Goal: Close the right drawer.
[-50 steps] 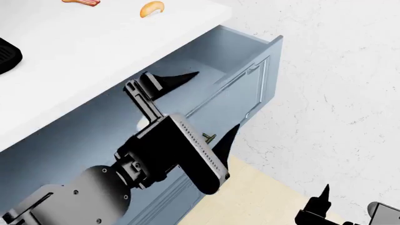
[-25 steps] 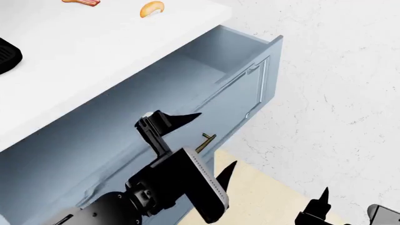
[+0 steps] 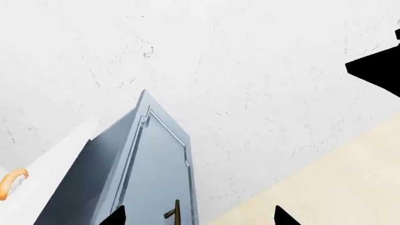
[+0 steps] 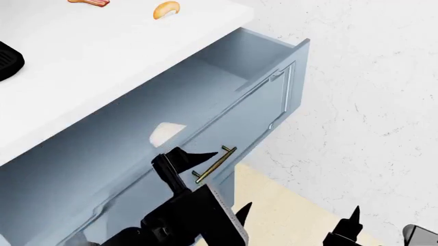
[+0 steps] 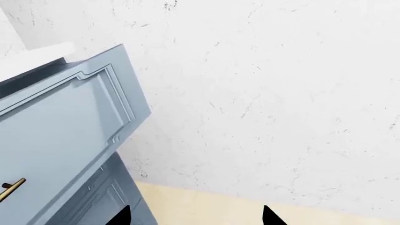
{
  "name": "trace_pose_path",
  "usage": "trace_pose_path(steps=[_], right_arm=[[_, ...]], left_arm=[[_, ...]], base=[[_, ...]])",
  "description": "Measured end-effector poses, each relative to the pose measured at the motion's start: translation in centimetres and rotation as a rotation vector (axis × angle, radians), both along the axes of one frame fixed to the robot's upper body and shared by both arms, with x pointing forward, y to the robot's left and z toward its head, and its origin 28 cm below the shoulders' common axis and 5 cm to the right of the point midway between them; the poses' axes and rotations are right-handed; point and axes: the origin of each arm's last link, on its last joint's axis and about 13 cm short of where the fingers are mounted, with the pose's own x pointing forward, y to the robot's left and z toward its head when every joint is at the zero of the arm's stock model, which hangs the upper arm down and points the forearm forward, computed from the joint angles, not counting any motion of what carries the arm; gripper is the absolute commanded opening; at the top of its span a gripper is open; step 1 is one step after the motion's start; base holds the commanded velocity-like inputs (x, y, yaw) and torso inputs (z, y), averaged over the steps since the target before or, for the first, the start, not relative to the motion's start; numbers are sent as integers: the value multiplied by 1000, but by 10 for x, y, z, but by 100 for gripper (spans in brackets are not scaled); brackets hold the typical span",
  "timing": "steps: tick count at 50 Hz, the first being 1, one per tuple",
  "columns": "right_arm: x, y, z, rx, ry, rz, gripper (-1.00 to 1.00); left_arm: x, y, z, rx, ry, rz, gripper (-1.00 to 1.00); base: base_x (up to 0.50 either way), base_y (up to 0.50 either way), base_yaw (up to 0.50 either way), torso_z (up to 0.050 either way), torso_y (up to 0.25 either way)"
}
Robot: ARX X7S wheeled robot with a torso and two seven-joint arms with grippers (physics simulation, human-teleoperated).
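The right drawer (image 4: 226, 66) stands pulled far out from under the white counter, its plain blue-grey inside showing. Its moulded front (image 4: 263, 107) carries a slim brass handle (image 4: 215, 164). My left gripper (image 4: 233, 178) hovers open just in front of that handle, one finger (image 4: 184, 156) near the bar without gripping it. In the left wrist view the handle (image 3: 177, 213) shows between the spread fingertips of the left gripper (image 3: 198, 218). My right gripper (image 5: 196, 216) is open and empty, low at the right, facing the white wall.
The white counter (image 4: 102, 46) holds a croissant (image 4: 166, 9), a bacon strip (image 4: 89, 2) and a black appliance (image 4: 7, 59). A pale patch (image 4: 167, 132) lies inside the drawer. Below the drawer is another blue-grey cabinet front (image 5: 106, 201). A white speckled wall and beige floor (image 4: 287, 215) lie to the right.
My left arm has drawn back and down, from over the drawer's inside to just in front of the handle. The drawer has not moved, nor has the right gripper.
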Motion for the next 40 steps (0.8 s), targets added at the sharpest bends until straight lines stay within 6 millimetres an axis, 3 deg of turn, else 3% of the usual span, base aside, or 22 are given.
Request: trace_pose_path(steps=[40], right_arm=[[1,0,-2,16,10,1,100]], left_arm=[[2,3,-37,20,108,31,100]], base=[[0,0,0,0,0]])
